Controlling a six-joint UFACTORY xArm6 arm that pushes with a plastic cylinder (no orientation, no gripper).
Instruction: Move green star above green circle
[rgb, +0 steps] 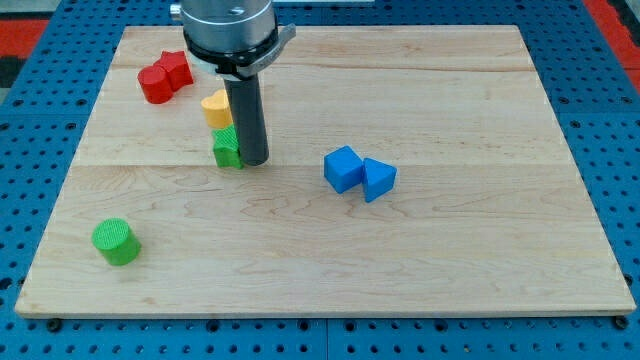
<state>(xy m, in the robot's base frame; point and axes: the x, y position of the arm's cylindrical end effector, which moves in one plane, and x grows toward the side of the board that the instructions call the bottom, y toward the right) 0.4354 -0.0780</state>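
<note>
The green star (227, 148) sits on the wooden board left of centre, partly hidden by my rod. My tip (254, 160) rests on the board right against the star's right side. The green circle (116, 241), a short cylinder, stands near the board's lower left corner, well down and to the left of the star.
A yellow block (216, 107) sits just above the green star, touching the rod's left side. Two red blocks (164, 78) lie together at the upper left. A blue cube (343, 168) and a blue triangle (379, 179) touch each other right of centre.
</note>
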